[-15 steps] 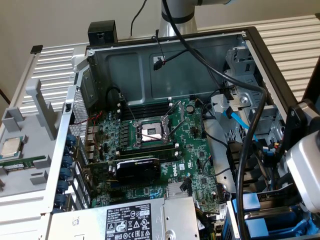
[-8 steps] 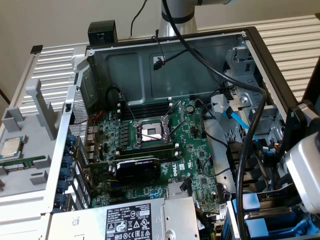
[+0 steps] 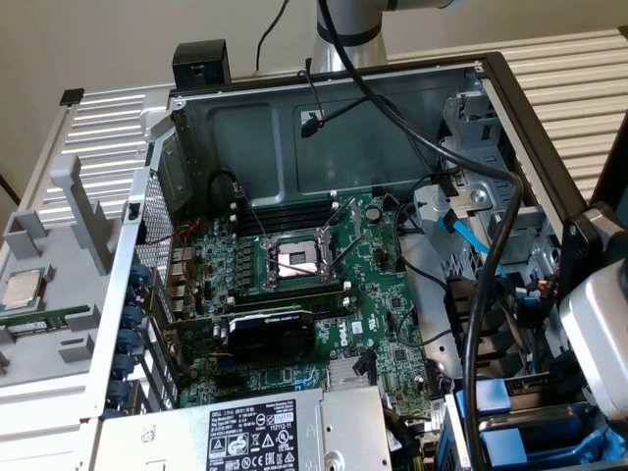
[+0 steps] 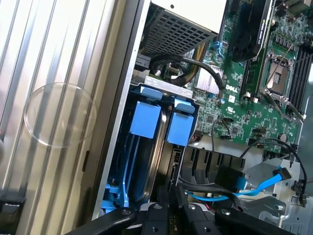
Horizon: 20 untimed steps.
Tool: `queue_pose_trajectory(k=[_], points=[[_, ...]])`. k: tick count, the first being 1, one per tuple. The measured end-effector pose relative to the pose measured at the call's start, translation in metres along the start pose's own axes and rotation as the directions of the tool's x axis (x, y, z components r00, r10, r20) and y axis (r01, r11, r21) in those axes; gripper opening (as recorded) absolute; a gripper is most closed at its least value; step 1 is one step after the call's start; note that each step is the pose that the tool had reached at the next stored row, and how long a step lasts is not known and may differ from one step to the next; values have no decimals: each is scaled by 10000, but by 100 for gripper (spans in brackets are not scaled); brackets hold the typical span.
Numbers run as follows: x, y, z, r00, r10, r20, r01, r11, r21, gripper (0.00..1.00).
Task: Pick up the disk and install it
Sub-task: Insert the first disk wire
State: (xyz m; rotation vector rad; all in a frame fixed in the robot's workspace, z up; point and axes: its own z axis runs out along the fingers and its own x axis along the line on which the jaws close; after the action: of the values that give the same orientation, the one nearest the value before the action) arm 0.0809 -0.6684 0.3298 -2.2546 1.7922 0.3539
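**Exterior view.** The disk [image 3: 538, 440], clipped in its blue carrier, sits at the corner of the computer case [image 3: 294, 128] on the exterior view's right. It lies directly below the arm's wrist [image 3: 599, 329], and the frame edge cuts off its lower part.

**Wrist view.** The disk [image 4: 157, 156] stands on edge, its long axis running straight away from the gripper [image 4: 176, 208], which is just beside its near end. Black cables [image 4: 205, 188] cross there. Whether the gripper is spread, pressed together or pinching the carrier cannot be told.

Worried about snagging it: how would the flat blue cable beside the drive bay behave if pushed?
The blue cable probably bends easily: it is a thin flat ribbon in a loose curve. Likely light, being so slim.
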Motion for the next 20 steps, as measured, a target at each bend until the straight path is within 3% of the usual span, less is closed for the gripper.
queue_pose_trajectory(k=[10,20], points=[[0,0,-4,10000,-1,24,1,10000,5,17],[-29,11,-73,10000,-2,42,2,10000,10,17]])
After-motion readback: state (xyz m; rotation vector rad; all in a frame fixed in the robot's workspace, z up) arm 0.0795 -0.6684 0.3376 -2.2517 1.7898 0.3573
